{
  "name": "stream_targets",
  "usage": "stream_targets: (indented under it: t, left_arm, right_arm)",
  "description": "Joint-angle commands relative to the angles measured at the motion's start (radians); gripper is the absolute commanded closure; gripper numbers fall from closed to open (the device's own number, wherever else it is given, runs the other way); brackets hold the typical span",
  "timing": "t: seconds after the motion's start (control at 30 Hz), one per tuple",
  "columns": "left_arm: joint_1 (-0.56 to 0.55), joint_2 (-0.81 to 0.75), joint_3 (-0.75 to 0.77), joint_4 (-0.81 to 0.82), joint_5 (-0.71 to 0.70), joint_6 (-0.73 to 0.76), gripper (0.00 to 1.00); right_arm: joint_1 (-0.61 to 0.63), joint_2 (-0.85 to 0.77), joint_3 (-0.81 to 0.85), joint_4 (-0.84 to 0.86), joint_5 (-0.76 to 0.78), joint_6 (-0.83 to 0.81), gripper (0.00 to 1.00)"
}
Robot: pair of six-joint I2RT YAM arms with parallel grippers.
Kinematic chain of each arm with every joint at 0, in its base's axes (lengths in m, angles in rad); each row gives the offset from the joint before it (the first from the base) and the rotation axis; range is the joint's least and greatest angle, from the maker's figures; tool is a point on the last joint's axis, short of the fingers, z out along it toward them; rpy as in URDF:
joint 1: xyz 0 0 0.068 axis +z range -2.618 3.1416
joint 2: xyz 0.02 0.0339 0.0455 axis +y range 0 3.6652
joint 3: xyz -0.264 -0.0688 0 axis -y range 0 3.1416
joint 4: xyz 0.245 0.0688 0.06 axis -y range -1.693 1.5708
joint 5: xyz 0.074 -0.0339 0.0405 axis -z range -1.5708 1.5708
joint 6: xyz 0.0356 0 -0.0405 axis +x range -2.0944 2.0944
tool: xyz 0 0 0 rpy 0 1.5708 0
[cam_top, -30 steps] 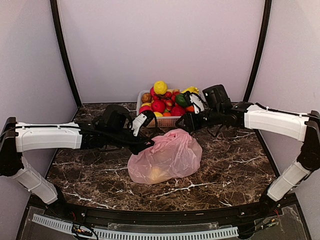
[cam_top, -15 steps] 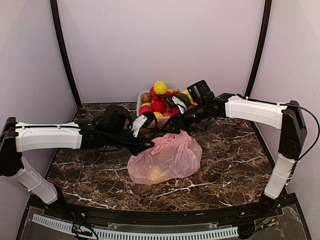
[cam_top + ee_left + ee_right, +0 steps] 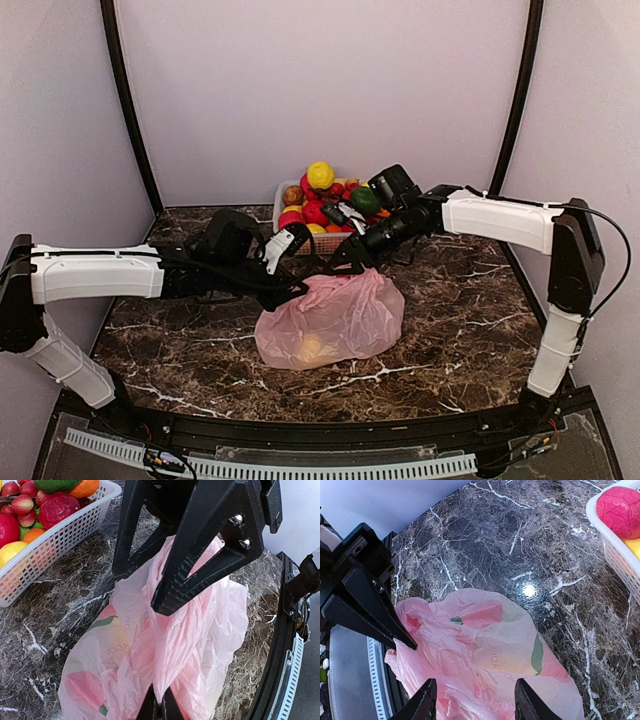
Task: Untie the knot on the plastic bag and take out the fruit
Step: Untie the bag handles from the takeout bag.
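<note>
Pinching the plastic bag point(image 3: 200, 630) at its top between my left fingers point(image 3: 149, 710); right fingers point(image 3: 425, 703) spread wide just above it.

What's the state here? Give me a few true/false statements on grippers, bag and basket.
1. The left gripper is shut on the bag. True.
2. The right gripper is shut. False: its fingers stand apart at the bag's top.
3. The basket is empty. False: it is piled with fruit.
4. A yellow fruit shows through the bag. True.
5. The bag lies in the basket. False: it lies on the table, in front of the basket.
</note>
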Motion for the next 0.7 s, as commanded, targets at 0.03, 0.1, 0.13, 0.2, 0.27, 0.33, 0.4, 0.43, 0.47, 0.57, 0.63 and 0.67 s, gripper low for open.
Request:
stream_targets:
  t: [0.03,0.1,0.13,0.2,0.27,0.33,0.4,0.43,0.47,0.57,0.63,0.67]
  left_arm:
    - [0.006,-0.035,0.003,-0.048,-0.017,0.017,0.99]
    - [0.006,-0.034,0.003,-0.05,-0.025,0.015,0.99]
    - [0.007,-0.034,0.003,-0.053,-0.031,0.015,0.99]
    - [0.007,-0.033,0.002,-0.054,-0.037,0.014,0.99]
    - [0.009,-0.035,0.001,-0.057,-0.043,0.013,0.99]
    - [0.011,-0.037,-0.001,-0.059,-0.049,0.011,0.99]
    - [0.014,-0.04,-0.003,-0.06,-0.055,0.01,0.99]
    - [0.015,-0.042,-0.005,-0.061,-0.057,0.009,0.99]
    - [0.017,-0.044,-0.007,-0.061,-0.061,0.007,0.99]
    - [0.019,-0.049,-0.009,-0.061,-0.064,0.004,0.99]
    - [0.021,-0.05,-0.011,-0.061,-0.065,0.003,0.99]
    - [0.021,-0.051,-0.011,-0.061,-0.065,0.003,0.99]
  right_arm:
    - [-0.005,0.004,0.004,-0.029,-0.023,-0.016,0.54]
    - [-0.006,0.0,0.0,-0.029,-0.018,-0.014,0.59]
    - [-0.006,-0.004,-0.003,-0.029,-0.016,-0.014,0.6]
    - [-0.005,-0.012,-0.009,-0.028,-0.015,-0.014,0.61]
    - [-0.005,-0.021,-0.018,-0.028,-0.015,-0.012,0.61]
    - [-0.005,-0.032,-0.03,-0.029,-0.016,-0.009,0.61]
    - [-0.004,-0.042,-0.043,-0.027,-0.013,-0.006,0.63]
    - [-0.006,-0.048,-0.05,-0.027,-0.011,-0.004,0.65]
    - [-0.005,-0.054,-0.057,-0.027,-0.009,-0.003,0.66]
    - [-0.005,-0.07,-0.077,-0.025,-0.005,0.002,0.75]
    - [-0.005,-0.081,-0.087,-0.02,0.003,0.009,0.86]
    - [-0.005,-0.086,-0.093,-0.015,0.009,0.013,0.9]
